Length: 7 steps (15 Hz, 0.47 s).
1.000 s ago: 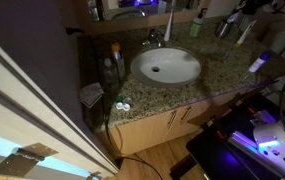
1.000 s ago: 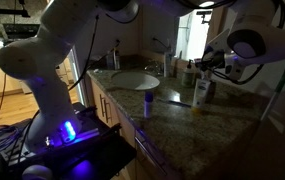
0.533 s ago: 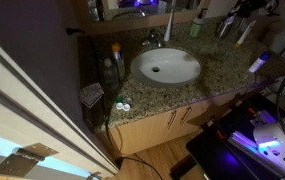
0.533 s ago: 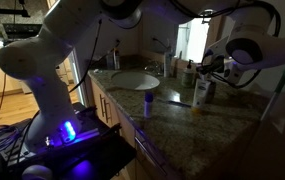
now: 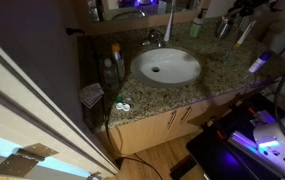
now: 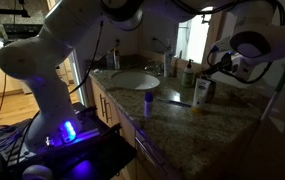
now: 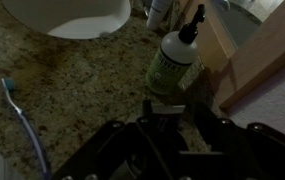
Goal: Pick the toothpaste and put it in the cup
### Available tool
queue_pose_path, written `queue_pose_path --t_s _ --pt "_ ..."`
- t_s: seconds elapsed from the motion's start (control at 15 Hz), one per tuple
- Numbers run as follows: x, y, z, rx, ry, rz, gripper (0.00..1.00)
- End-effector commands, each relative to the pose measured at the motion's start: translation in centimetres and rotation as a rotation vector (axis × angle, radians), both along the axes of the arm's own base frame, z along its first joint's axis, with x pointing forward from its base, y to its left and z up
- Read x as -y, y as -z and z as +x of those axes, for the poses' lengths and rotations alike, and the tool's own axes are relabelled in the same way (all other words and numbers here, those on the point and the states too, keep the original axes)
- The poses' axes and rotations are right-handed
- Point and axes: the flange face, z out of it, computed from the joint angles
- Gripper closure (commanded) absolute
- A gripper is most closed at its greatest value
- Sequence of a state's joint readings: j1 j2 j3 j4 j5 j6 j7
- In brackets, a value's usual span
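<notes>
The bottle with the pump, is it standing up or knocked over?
Standing up. In the wrist view the pump bottle rests on its base on the counter, pump pointing up.

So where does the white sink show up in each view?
In an exterior view: the sink sits at centre, seen from above.
In an exterior view: the sink lies left of centre, low and flattened.
Wrist view: the sink is top left, cut by the edge.
Shared landmark: the speckled stone counter around it.
</notes>
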<state>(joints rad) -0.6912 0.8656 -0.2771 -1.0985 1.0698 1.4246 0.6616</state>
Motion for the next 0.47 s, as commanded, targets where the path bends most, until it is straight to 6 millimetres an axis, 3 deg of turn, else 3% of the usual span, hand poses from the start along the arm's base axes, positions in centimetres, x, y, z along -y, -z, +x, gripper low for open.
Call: queue_pose_path --t_s 0.0,0.2,0.27,0.4 --pt "0.7 -5.5 -0.8 -0.009 -0.028 -0.114 0.21" --pt "-1.1 -9.1 -1.8 0.031 -0.170 -0.167 0.02" --pt "0.1 -7.5 -0.8 0.017 -0.090 -0.143 0.19" --pt "-0.6 -9.6 -1.2 0.030 -0.137 -0.164 0.05"
